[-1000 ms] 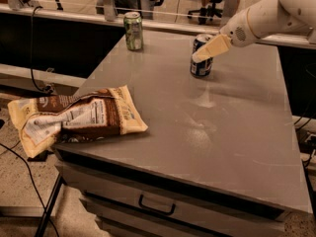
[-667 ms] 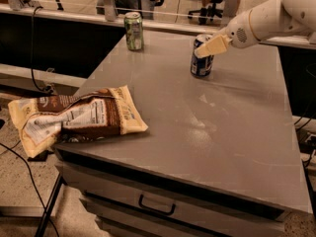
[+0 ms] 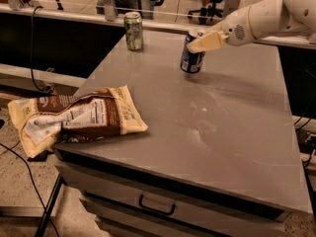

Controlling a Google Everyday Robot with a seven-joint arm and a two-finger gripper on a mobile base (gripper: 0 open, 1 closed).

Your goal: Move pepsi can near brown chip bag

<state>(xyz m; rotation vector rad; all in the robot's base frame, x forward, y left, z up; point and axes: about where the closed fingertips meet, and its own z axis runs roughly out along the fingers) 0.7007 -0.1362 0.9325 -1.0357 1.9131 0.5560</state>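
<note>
The pepsi can point(image 3: 191, 58) is dark blue with a silver top. It is held tilted at the far middle of the grey table point(image 3: 232, 132). My gripper point(image 3: 197, 42) reaches in from the upper right and is shut on the can's upper part. One cream finger point(image 3: 206, 42) crosses its front; the other is hidden behind it. The brown chip bag point(image 3: 74, 118) lies flat at the table's front left corner, label up, hanging over the left edge. It is well apart from the can.
A green-and-white can point(image 3: 133, 30) stands upright at the far left corner of the table. A drawer with a dark handle point(image 3: 156, 206) is below the front edge. Cables hang at the left, and chairs stand behind a rail at the back.
The gripper has shifted left and slightly up with the pepsi can in it. The can now leans over. The chip bag and green can have not moved.
</note>
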